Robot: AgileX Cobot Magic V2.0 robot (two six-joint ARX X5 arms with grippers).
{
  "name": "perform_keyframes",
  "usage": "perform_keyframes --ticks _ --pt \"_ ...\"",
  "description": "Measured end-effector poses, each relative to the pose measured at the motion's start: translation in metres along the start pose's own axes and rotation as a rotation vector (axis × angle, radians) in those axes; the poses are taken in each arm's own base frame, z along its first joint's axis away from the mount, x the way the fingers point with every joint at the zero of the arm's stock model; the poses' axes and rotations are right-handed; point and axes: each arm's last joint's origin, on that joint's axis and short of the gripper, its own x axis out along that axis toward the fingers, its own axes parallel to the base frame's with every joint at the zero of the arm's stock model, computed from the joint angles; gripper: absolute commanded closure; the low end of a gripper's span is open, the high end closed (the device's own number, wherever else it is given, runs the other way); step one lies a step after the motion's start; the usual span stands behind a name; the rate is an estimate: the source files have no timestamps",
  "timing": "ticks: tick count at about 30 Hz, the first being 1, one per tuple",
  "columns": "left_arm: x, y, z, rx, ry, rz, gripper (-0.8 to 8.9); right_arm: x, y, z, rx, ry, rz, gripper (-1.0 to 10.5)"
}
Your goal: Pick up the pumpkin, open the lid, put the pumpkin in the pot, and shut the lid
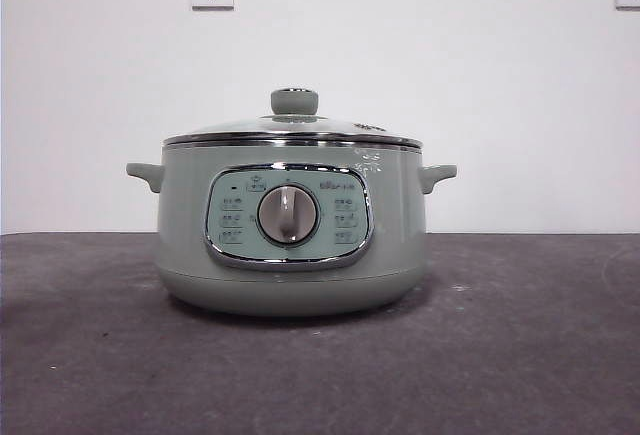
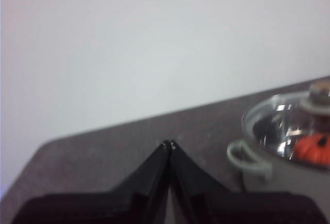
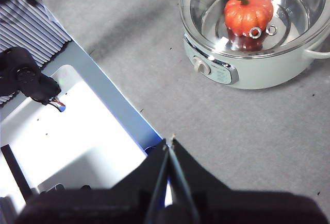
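One lidded pot (image 1: 290, 245), labels unreadable

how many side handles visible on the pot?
2. In the front view, one handle sticks out on one side of the pot, the other handle on the opposite side, both just under the lid. None hidden.

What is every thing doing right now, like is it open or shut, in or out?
Sage-green electric pot: upright on the table, lid on.
Clear glass lid: closed on the pot.
Small orange toy pumpkin: inside the pot, under the lid.
Left gripper: shut, empty.
Right gripper: shut, empty.
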Motion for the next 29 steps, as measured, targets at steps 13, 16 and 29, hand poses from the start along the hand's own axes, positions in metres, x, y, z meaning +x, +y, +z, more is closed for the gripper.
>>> perform_keyframes --ticks 13,16,29 --pt "0.000 -0.007 -0.067 -0.038 0.095 0.092 8.16 0.000 0.000 0.000 0.000 -0.001 0.000 9.5" --pt "-0.001 -0.007 -0.071 -0.038 0.085 0.098 8.16 0.000 0.000 0.000 0.000 -0.001 0.000 9.5" --pt "-0.003 -0.009 -0.091 -0.089 0.232 0.090 8.16 -0.001 0.000 -0.001 -0.001 -0.004 0.000 9.5"
